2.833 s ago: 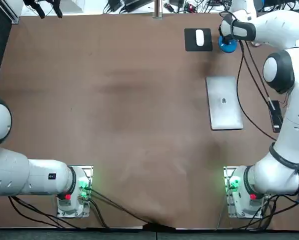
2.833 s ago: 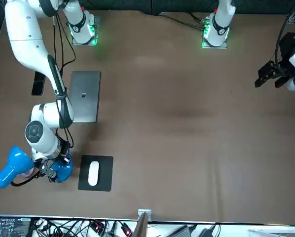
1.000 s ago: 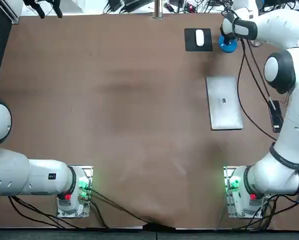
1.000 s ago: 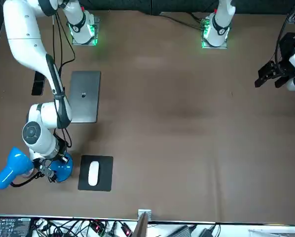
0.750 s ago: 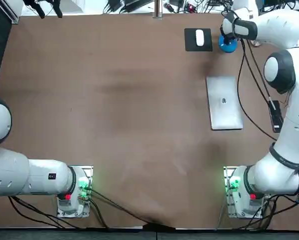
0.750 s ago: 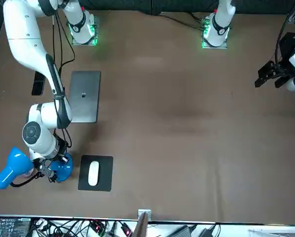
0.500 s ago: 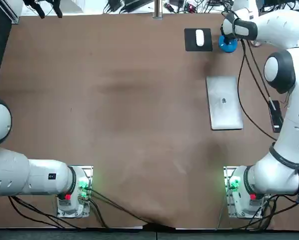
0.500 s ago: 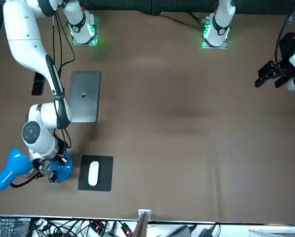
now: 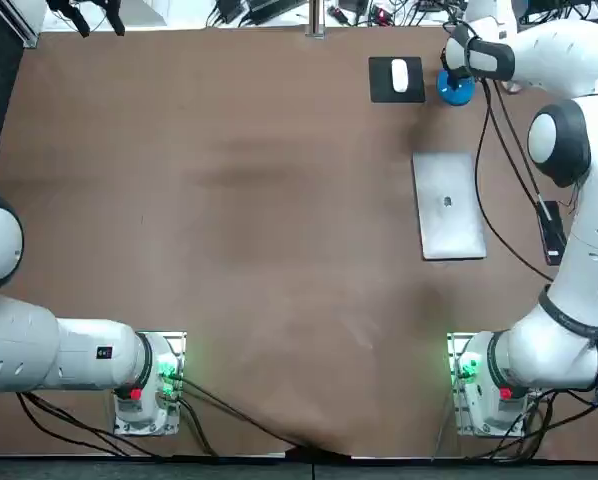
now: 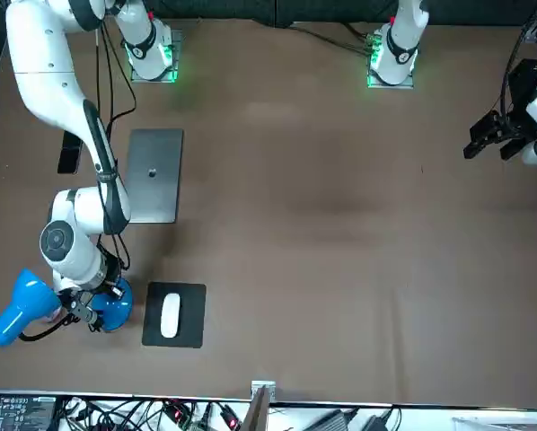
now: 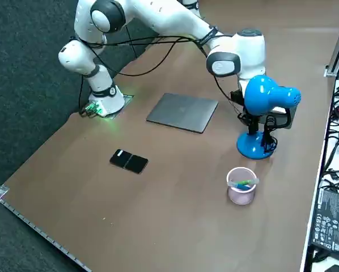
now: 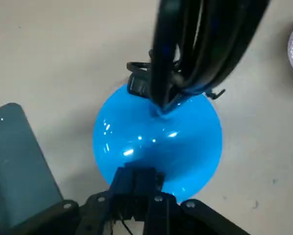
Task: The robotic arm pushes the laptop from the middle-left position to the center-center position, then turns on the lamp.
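A closed grey laptop (image 9: 448,205) lies flat on the brown desk (image 9: 229,200), in the robot's right half of it. It sits well apart from the end effector (image 12: 136,175), on the side toward the right arm's base, with its long edges running from the robot toward the far edge of the desk. Nothing touches it.

A blue lamp (image 11: 265,97) stands upright near the far right corner of the desk. It has a round blue base (image 12: 156,137), a thin dark stem and a rounded blue head. The right arm reaches all the way across the desk, past the laptop, to this lamp. Its end effector hangs low, right over the lamp's base, just beside the stem and the black cable (image 12: 185,44) that runs down it. From the wrist camera the 2 black fingers (image 12: 145,180) appear clenched together with no gap, their tips at the blue base and gripping nothing.

A black mouse pad (image 9: 396,90) carrying 1 white mouse (image 9: 399,73) lies just beside the lamp's base, to the left of the end effector. A small pale cup (image 11: 241,186) stands near the lamp, to the end effector's right. A black phone (image 11: 129,161) lies flat well apart from the end effector, beyond the laptop's right edge.
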Motion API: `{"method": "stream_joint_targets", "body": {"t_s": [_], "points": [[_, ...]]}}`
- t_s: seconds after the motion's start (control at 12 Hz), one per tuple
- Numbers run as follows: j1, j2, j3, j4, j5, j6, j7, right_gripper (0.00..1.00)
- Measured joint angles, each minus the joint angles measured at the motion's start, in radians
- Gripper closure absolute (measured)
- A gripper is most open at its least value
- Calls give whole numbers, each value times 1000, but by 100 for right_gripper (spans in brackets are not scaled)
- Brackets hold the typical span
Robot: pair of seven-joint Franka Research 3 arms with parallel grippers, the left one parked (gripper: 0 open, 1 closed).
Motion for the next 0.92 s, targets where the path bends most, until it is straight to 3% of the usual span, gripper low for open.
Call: {"method": "stream_joint_targets", "body": {"t_s": [0.25, 0.5, 0.75, 0.92], "points": [[8, -13, 15, 5, 0, -48, -1, 97], [44, -64, 35, 16, 0, -175, -2, 88], [55, -152, 100, 17, 1, -305, -34, 65], [56, -200, 114, 17, 1, -377, -111, 48]]}}
